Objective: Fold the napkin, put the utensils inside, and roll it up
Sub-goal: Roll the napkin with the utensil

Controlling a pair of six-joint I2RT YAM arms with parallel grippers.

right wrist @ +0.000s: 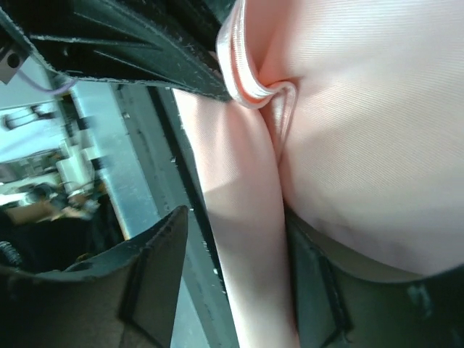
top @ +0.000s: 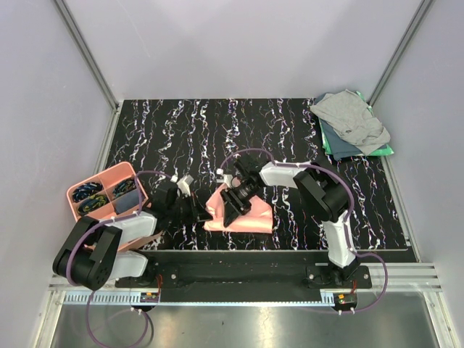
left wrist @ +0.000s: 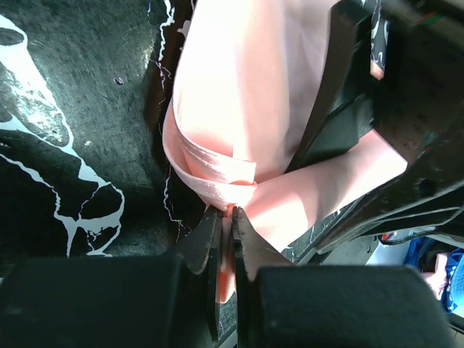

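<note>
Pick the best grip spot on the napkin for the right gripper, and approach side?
Probably the raised ridge of the napkin running between the right gripper's open jaws, below the doubled hem. Close from above: the ridge stands thin enough to pinch, and the left gripper holds the napkin's left edge.

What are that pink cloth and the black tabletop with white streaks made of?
The napkin looks like woven fabric, perhaps a satin-type polyester: fine weave lines, a soft sheen, a stitched hem and limp folds. The tabletop looks like a matte, slightly grainy sheet printed with marble-like veins. Whether it is rubber, vinyl or laminate, I cannot tell.
</note>
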